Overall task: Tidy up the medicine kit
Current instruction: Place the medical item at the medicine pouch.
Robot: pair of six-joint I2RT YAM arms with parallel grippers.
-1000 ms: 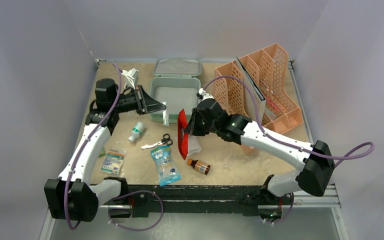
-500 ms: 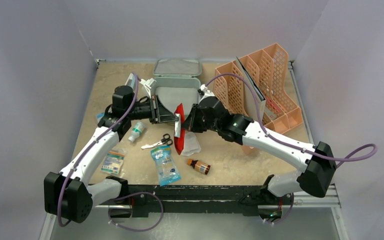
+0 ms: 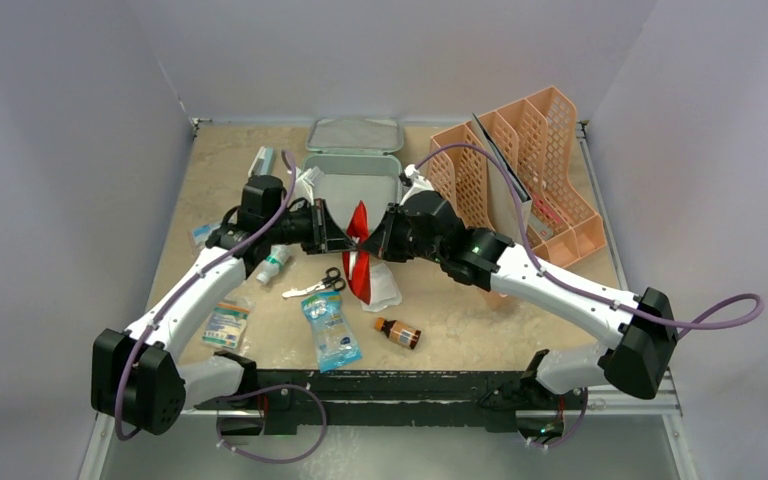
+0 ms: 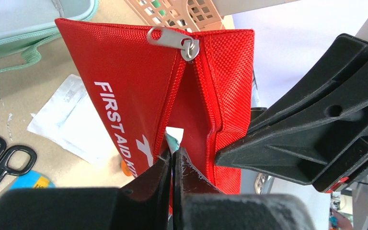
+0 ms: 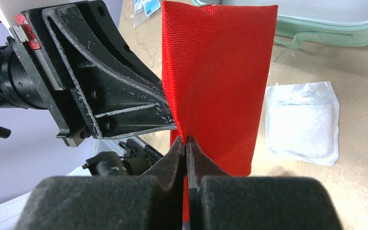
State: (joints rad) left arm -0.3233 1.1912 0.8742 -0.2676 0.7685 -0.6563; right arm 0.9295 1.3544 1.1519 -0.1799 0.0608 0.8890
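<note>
Beige tabletop (image 3: 460,320): right gripper (image 5: 186,143) clamps red pouch (image 5: 220,72), left gripper (image 4: 174,155) pinches white packet (image 4: 174,136).

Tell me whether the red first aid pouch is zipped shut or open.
Open. In the left wrist view the red pouch gapes: its zipper sides spread apart below the metal pull, showing the red inside.

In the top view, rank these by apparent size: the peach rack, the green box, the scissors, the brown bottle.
1. Peach rack, clearly largest.
2. Green box.
3. Scissors and brown bottle: near alike. The scissors are longer and the bottle thicker, so I leave them unranked.
</note>
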